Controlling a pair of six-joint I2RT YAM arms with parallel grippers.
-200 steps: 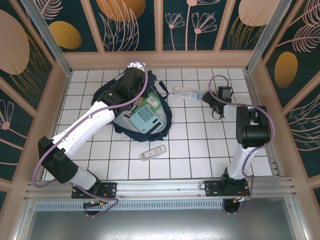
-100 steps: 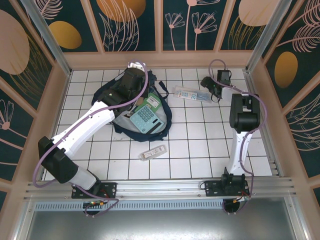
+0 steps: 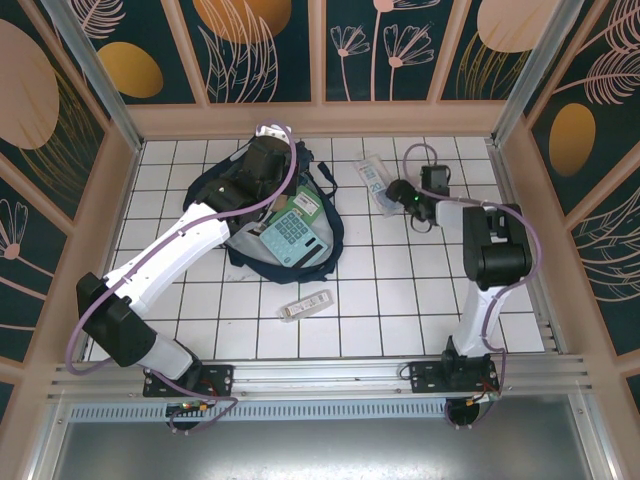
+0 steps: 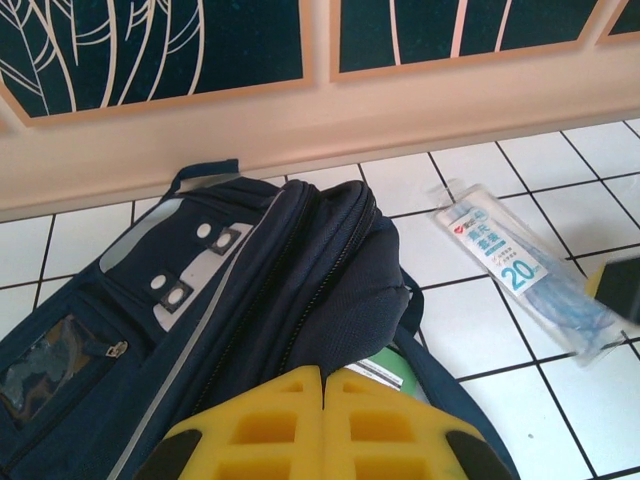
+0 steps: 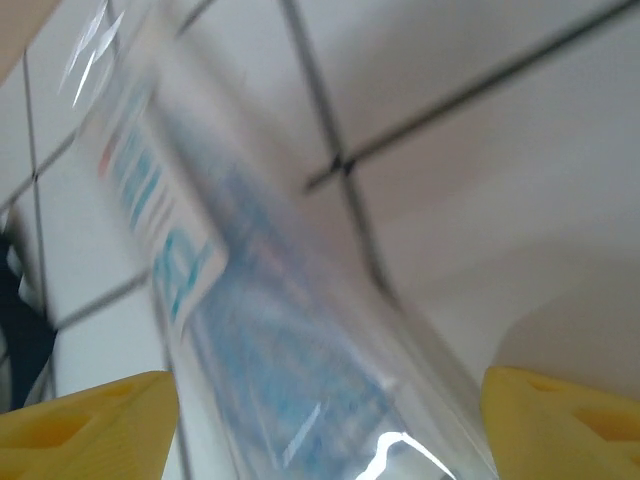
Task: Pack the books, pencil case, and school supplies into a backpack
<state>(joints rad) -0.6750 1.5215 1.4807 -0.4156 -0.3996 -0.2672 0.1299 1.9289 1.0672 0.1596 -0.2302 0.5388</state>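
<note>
Compared with a second ago, the clear packet (image 3: 375, 182) lies on a slant in the upper middle of the top view instead of level, and the right gripper (image 3: 403, 197) sits further left, at the packet's lower right end. The left arm is where it was.

In the top view, the soft navy backpack (image 3: 205, 190) sprawls open at upper left of centre on the white tiled table (image 3: 400, 300). Inside its mouth are the mint-green calculator (image 3: 290, 238) with white keys and a small green book (image 3: 305, 207) just above it. The left gripper (image 3: 264, 190) hangs over the bag. The slim white-grey bar (image 3: 305, 305) lies alone on the tiles below the bag.

In the left wrist view, the left gripper (image 4: 322, 385) shows ribbed yellow fingers pressed together at the bottom edge, against the backpack (image 4: 250, 300) fabric with its zip and grey stripe. Whether they pinch a fold I cannot tell. The glossy packet (image 4: 520, 270) lies at right.

In the right wrist view, the right gripper (image 5: 325, 420) stands wide, with its yellow fingers (image 5: 90, 415) in the bottom corners. The blurred, shiny packet (image 5: 250, 330) runs between them.
</note>
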